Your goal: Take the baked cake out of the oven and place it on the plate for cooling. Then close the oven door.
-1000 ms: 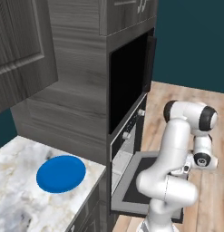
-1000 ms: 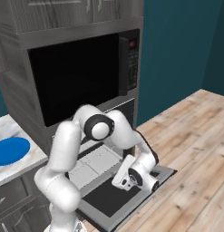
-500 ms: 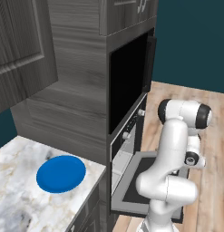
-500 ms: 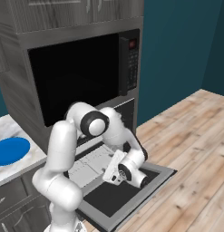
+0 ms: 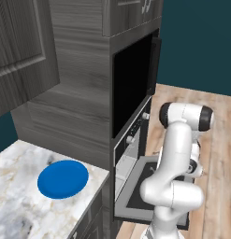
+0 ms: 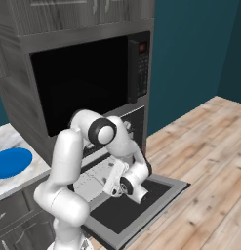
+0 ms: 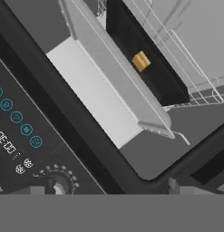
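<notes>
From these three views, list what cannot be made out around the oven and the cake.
- The fingers: in the right base view the hand is turned away, so its own body hides them.
- The oven cavity: the left base view sees it edge-on, and the arm covers much of the oven door.
- The baked cake: too small in the hand view for surface detail.
- The plate: cut by the left edge.

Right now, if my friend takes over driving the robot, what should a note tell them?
Gripper: open, holding nothing, above the lowered oven door.
Cake: inside the oven, on a dark tray on the wire rack.
Plate: bare, on the marble counter left of the oven.
Done: door is open.
Left: grab the cake, set it on the plate, shut the door.
</notes>
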